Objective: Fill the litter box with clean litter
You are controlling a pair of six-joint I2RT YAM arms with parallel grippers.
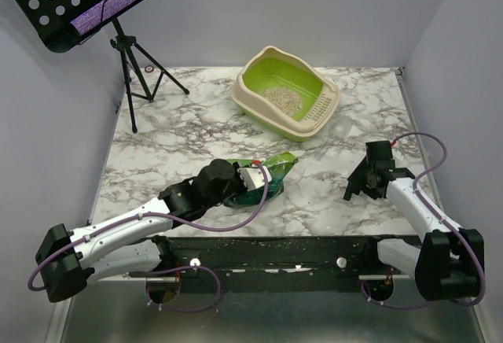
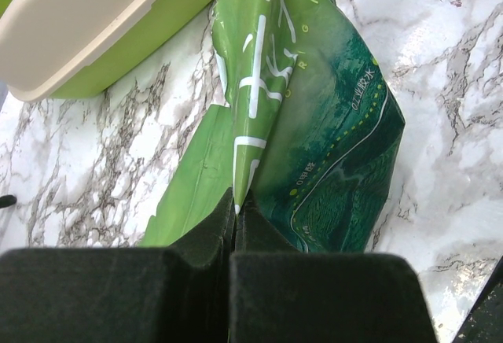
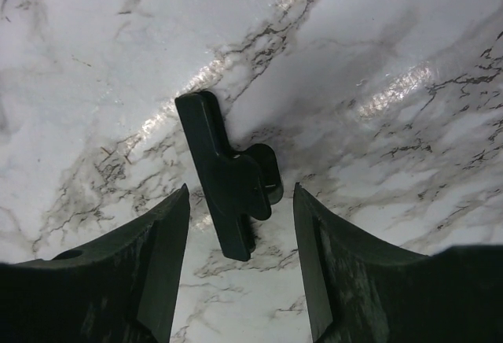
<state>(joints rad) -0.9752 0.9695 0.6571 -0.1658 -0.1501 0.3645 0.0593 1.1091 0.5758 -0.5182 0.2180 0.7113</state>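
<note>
**A:** Any writing you can read?

**B:** Only on the bag [image 2: 314, 123]. Big white strokes run down its lime fold, broken by creases. Small pale print follows a dotted line on the dark green side. I cannot read either, and no brand comes out.

**A:** What holds the bag?

**B:** The left claw [image 2: 236, 211]. Its fingers are pressed together on a narrow fold of the film, pinching it near the middle. Part of the bag fans out toward the far side.

**A:** And the box [image 1: 287, 91]?

**B:** It sits at the far middle of the table [image 1: 181, 134], slightly right. The litter [image 1: 281, 101] is a small pale patch on its green floor. From the left claw the box lies farther off and to the right. The bag's far tip points at it and ends near its near wall. In the left wrist view the beige rim fills the upper left corner, cut off by the frame. I cannot tell whether bag and box touch.

**A:** The right claw [image 3: 241, 192]?

**B:** It is spread over bare marble at the near right, well apart from the box. A black piece [image 3: 224, 171] lies on the table between its fingers, touching neither. I cannot make out what it is.

**A:** Anything hidden?

**B:** The bag's middle, which is under the left claw in the top view.
</note>
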